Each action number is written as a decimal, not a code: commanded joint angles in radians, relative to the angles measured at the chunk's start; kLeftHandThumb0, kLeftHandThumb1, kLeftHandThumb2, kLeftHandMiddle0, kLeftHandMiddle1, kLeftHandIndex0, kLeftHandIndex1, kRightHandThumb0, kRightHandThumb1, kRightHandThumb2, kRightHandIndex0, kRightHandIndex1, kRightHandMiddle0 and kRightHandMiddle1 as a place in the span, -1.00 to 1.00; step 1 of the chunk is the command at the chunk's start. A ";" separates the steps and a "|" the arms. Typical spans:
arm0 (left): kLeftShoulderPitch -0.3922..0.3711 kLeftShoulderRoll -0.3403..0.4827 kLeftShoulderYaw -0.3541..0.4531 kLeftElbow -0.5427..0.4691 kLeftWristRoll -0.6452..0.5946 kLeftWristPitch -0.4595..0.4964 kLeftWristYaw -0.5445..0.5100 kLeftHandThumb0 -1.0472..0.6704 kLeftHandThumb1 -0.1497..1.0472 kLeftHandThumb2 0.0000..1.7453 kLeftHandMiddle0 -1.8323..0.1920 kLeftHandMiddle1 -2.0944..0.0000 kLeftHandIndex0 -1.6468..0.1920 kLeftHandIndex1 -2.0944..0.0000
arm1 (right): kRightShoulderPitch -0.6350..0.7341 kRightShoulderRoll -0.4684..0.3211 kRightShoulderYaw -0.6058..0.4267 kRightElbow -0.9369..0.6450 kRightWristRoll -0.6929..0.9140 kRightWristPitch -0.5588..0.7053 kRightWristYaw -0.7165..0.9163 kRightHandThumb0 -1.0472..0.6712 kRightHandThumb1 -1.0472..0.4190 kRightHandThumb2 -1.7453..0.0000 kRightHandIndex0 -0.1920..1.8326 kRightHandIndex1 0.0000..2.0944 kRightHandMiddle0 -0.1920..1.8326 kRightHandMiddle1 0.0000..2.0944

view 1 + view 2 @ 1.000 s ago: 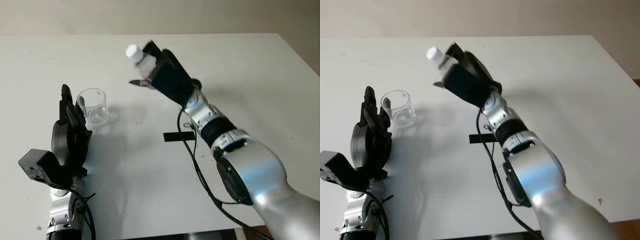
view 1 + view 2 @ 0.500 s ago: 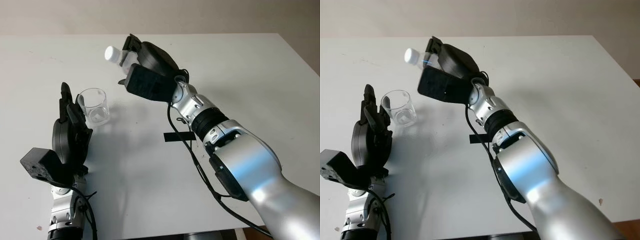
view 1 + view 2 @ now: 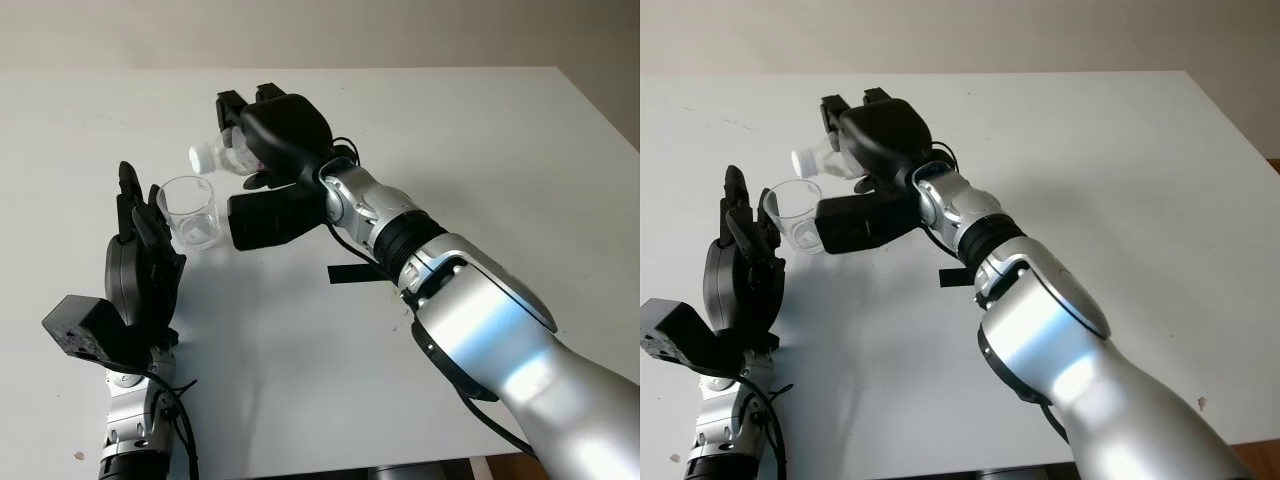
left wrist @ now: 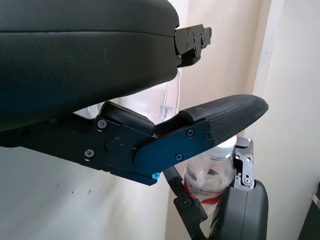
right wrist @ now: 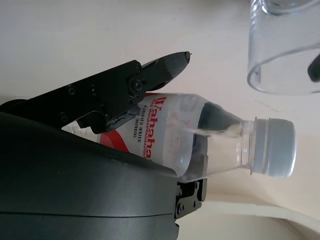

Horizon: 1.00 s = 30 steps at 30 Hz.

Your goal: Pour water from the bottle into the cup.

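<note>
A clear glass cup [image 3: 190, 211] stands upright on the white table, left of centre. My right hand [image 3: 262, 140] is shut on a small water bottle [image 3: 222, 152] with a red label and a white cap. The bottle is tipped over sideways, its capped mouth [image 3: 202, 156] just above the cup's far rim. The right wrist view has the bottle [image 5: 200, 140] lying across the palm with the cup [image 5: 285, 47] beyond its cap. My left hand [image 3: 140, 255] is open, held about level just left of the cup.
A short strip of black tape [image 3: 352, 273] lies on the table [image 3: 480, 180] right of the cup, under my right forearm. The table's right edge runs diagonally at the far right.
My right hand has swung left and rolled over, carrying the bottle from upright above the table's middle to tipped over the cup. The left hand has barely moved.
</note>
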 commanded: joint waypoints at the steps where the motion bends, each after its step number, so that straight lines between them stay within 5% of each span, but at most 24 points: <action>1: 0.019 -0.018 -0.009 0.009 0.004 -0.014 0.001 -0.80 1.00 -0.03 1.00 0.80 0.99 1.00 | -0.047 0.009 0.031 -0.001 -0.030 0.011 -0.037 -0.19 -0.92 0.94 -0.24 1.00 -0.52 0.19; 8: 0.032 -0.030 -0.013 -0.002 0.021 -0.018 0.023 -0.81 1.00 -0.03 1.00 0.79 0.99 1.00 | -0.064 0.029 0.090 0.011 -0.085 0.080 -0.043 -0.19 -0.88 0.94 -0.42 1.00 -0.53 0.18; 11: 0.033 -0.035 -0.013 0.006 0.018 -0.025 0.021 -0.81 1.00 -0.02 1.00 0.78 0.96 1.00 | -0.072 0.040 0.104 0.015 -0.092 0.103 -0.029 -0.19 -0.89 0.94 -0.30 1.00 -0.60 0.46; 15: 0.038 -0.045 -0.012 0.010 0.014 -0.031 0.019 -0.81 1.00 -0.03 1.00 0.75 0.95 1.00 | -0.081 0.053 0.117 0.017 -0.097 0.120 -0.016 -0.19 -0.90 0.94 -0.17 1.00 -0.64 0.57; 24: 0.046 -0.050 -0.019 0.017 0.025 -0.046 0.022 -0.79 1.00 0.01 1.00 0.83 0.99 1.00 | -0.106 0.085 0.129 0.019 -0.098 0.172 -0.014 -0.18 -0.90 0.94 -0.25 1.00 -0.64 0.10; 30: 0.048 -0.053 -0.018 0.022 0.026 -0.053 0.019 -0.79 1.00 0.01 1.00 0.85 1.00 1.00 | -0.109 0.093 0.121 0.016 -0.086 0.171 -0.034 -0.17 -0.88 0.94 -0.42 1.00 -0.64 0.47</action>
